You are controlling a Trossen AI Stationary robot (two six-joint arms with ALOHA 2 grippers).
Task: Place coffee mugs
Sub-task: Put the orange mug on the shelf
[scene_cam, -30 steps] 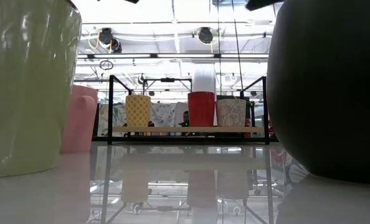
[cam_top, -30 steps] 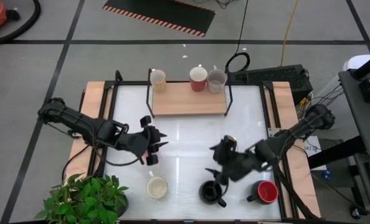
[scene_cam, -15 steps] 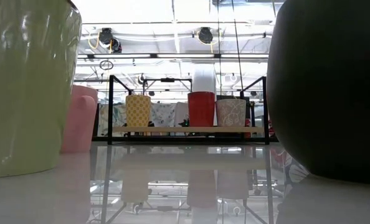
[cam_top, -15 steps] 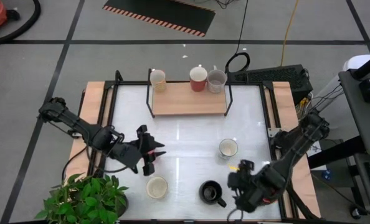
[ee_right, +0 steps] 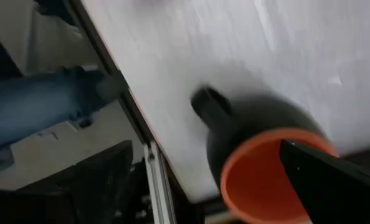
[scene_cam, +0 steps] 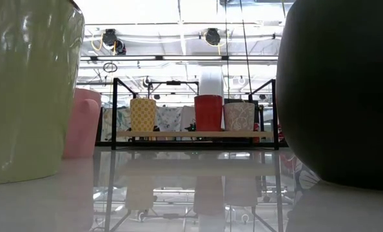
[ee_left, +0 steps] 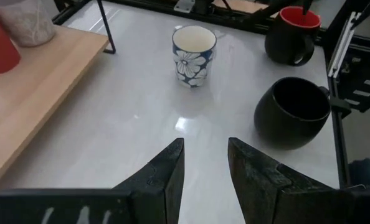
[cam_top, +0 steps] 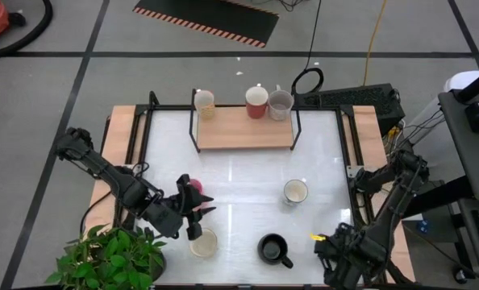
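Note:
Three coffee mugs stand on the wooden shelf (cam_top: pixel 243 129): yellowish (cam_top: pixel 203 102), red (cam_top: pixel 256 101), grey (cam_top: pixel 281 103). On the table stand a pink mug (cam_top: pixel 194 188), a cream mug (cam_top: pixel 203 242), a black mug (cam_top: pixel 273 250) and a flowered white mug (cam_top: pixel 295 192). My left gripper (cam_top: pixel 199 217) (ee_left: pixel 205 155) hangs open between the pink and cream mugs, with nothing in it. My right gripper (cam_top: pixel 336 250) is open, pointing down over a black mug with a red inside (ee_right: pixel 266 168), which its arm hides in the high view. One finger (ee_right: pixel 334 180) shows over that mug's rim.
A green potted plant (cam_top: pixel 110 258) stands at the near left corner, close to my left arm. The shelf's black frame (cam_top: pixel 193 121) rises at the far side. The red-inside mug stands near the table's near right edge (ee_right: pixel 141 143). Bare tabletop (cam_top: pixel 239 173) lies in the middle.
My left gripper has gone from beside the pink mug toward the near edge and the cream mug, rolling a little; the pink mug stays put. My right gripper has swung from the flowered mug toward the near right corner, tipping down over the red-inside mug. The flowered mug now stands uncovered.

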